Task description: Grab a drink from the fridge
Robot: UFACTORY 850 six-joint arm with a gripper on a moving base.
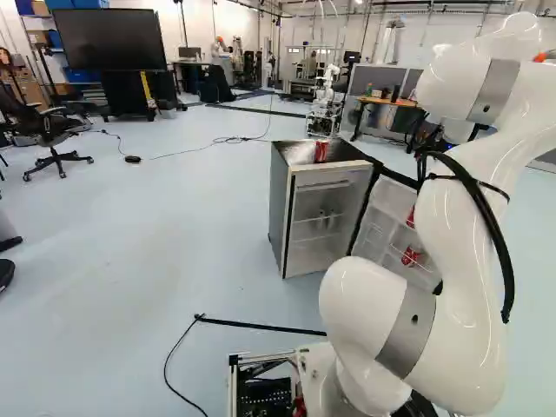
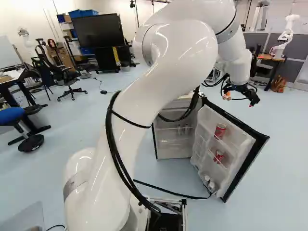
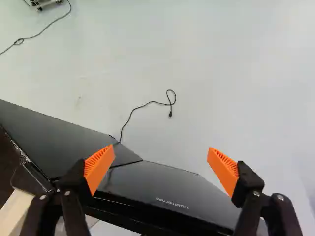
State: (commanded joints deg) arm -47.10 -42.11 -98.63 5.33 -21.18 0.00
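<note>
Widely parted, we see the orange fingers (image 3: 224, 170) of our gripper (image 2: 239, 100), both clear of the open fridge (image 1: 278, 208) door (image 2: 240, 123), one red can (image 2: 220, 131) above another (image 2: 218, 156) on its shelves, a third can (image 1: 321, 151) atop the fridge.

- Left base view: behind the arm (image 1: 456, 269), to its left, facing ahead, slightly down.
- Right base view: same facing, from its right; both share the fridge (image 1: 279, 208).
- Wrist view: close above the fridge, facing down towards the floor (image 3: 226, 73).
</note>
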